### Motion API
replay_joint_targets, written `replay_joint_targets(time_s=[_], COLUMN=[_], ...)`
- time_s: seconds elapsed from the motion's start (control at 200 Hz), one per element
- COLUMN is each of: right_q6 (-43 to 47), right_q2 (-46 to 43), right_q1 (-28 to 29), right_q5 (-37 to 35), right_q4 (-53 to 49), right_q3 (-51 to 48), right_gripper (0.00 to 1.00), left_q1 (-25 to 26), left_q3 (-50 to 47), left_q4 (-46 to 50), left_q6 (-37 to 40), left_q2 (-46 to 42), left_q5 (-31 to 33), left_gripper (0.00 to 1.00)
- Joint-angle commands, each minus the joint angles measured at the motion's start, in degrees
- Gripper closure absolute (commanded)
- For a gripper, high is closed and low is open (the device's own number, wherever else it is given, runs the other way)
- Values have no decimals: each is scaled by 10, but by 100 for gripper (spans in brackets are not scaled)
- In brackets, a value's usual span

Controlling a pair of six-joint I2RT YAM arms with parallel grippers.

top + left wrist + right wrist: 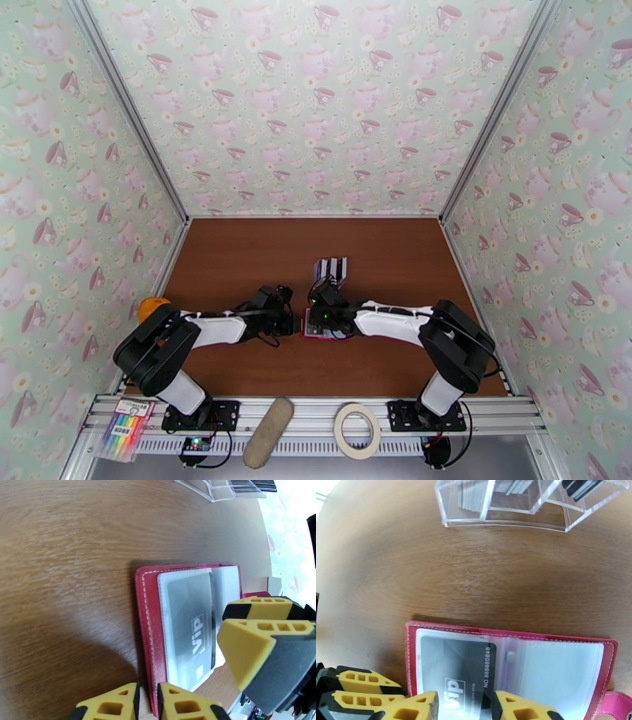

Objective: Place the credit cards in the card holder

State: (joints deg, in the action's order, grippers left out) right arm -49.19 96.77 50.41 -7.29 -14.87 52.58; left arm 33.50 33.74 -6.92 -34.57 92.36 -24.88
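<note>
The red card holder point(315, 335) point(148, 610) point(608, 653) lies open on the brown table between both arms. A dark grey "VIP" credit card point(189, 618) point(458, 657) sits in its left clear sleeve, its right long edge sticking out. My right gripper point(321, 319) point(464, 707) hovers over the card, fingers point(260, 638) apart on either side of the card, so it is open. My left gripper point(296, 324) point(148, 703) is nearly shut, with the holder's red cover edge running between its fingertips point(363, 677). More credit cards stand in a clear acrylic stand point(330, 270) point(505, 515) point(221, 490).
Patterned walls enclose the table on three sides. An orange object point(152, 306) sits by the left wall. On the front rail lie a highlighter pack point(125, 430), a beige oblong point(268, 433) and a tape roll point(356, 430). Bare table lies behind the stand.
</note>
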Motion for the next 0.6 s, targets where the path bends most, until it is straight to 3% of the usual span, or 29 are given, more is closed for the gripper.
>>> replay_joint_targets(time_s=[0.0,0.596], right_q6=[11,4], right_q2=[7,24], right_q1=[-3,2], right_q5=[-17,-8], right_q4=[-17,-13], right_q3=[20,16], right_gripper=[58,58], left_q1=[-13,-14], left_q3=[-3,-14], left_q4=[61,22], left_q6=[20,7], left_q2=[25,49], left_q5=[28,8], left_gripper=[80,80])
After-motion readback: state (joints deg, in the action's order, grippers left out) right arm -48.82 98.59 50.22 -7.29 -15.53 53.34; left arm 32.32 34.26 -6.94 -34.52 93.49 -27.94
